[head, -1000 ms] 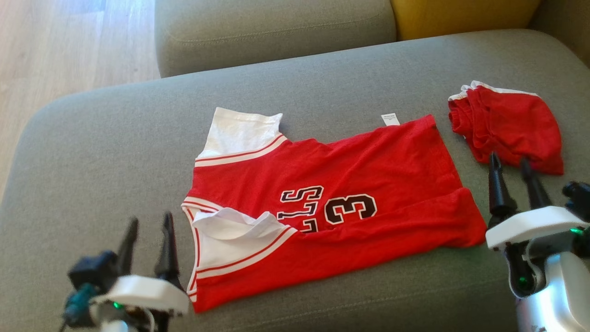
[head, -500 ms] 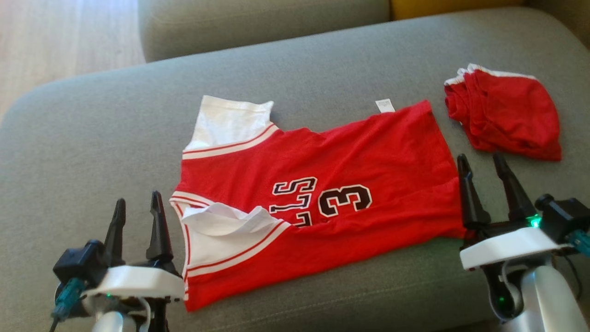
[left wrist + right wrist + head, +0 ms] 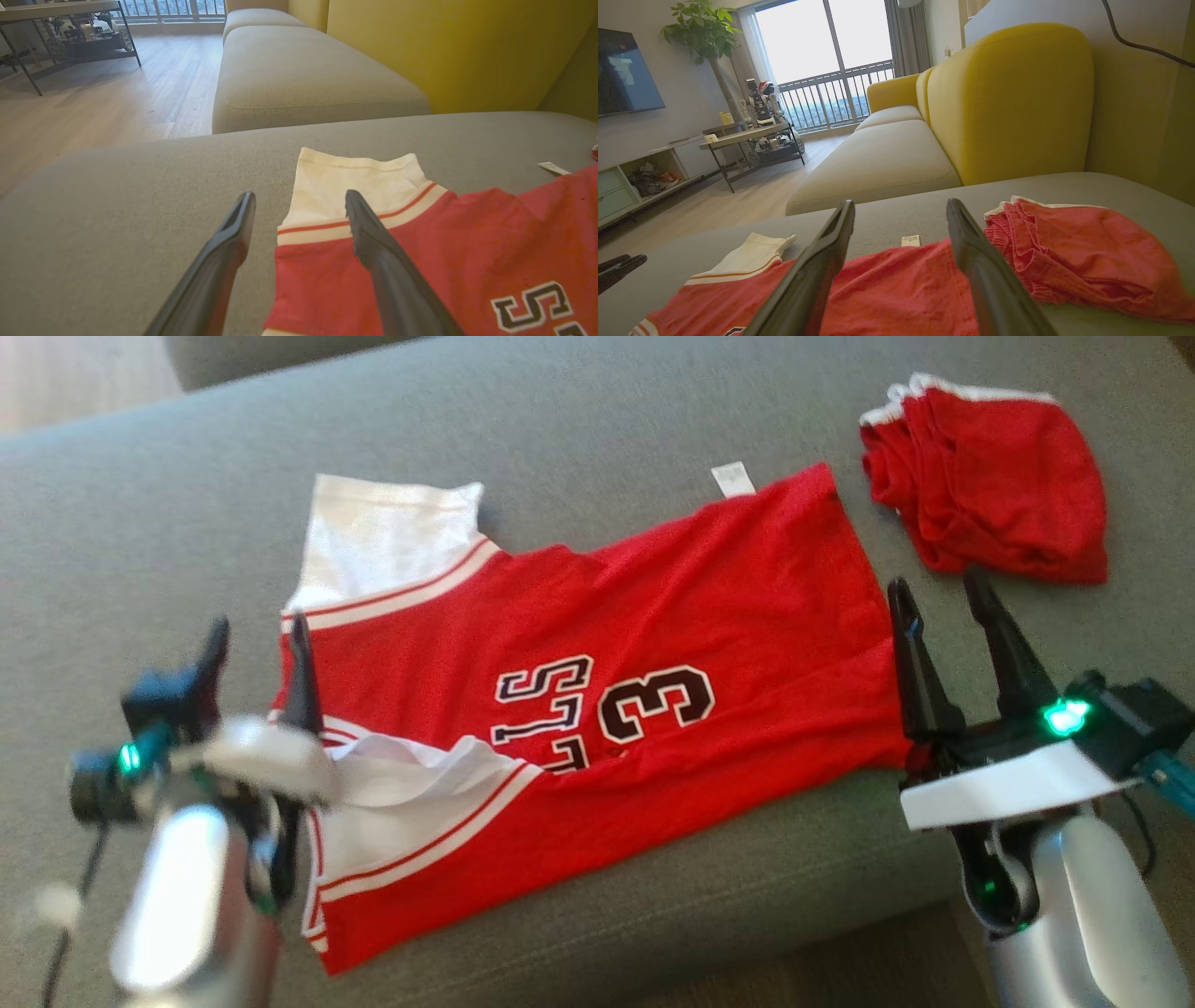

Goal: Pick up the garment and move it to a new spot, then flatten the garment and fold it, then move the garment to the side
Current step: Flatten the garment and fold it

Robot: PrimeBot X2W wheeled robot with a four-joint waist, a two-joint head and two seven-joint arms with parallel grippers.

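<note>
At the left, the left gripper [image 3: 260, 625] hangs over the grey sofa cushion [image 3: 140, 504] with its two dark fingers spread apart and nothing between them. In the left wrist view one finger lies over bare cushion and the other over the striped shoulder band of the red basketball jersey [image 3: 672, 597]. The jersey lies spread across the middle of the cushion, its neck end towards the left and its hem towards the right. Its white sleeve [image 3: 383, 541] points up and away, the lower sleeve is folded over, and the black number 3 faces up. A small white label [image 3: 733, 479] sticks out at the far edge. By the hem, the right gripper [image 3: 936, 581] is likewise parted and empty. Beyond its fingertips sits a bundle of red shorts [image 3: 999, 476].
</note>
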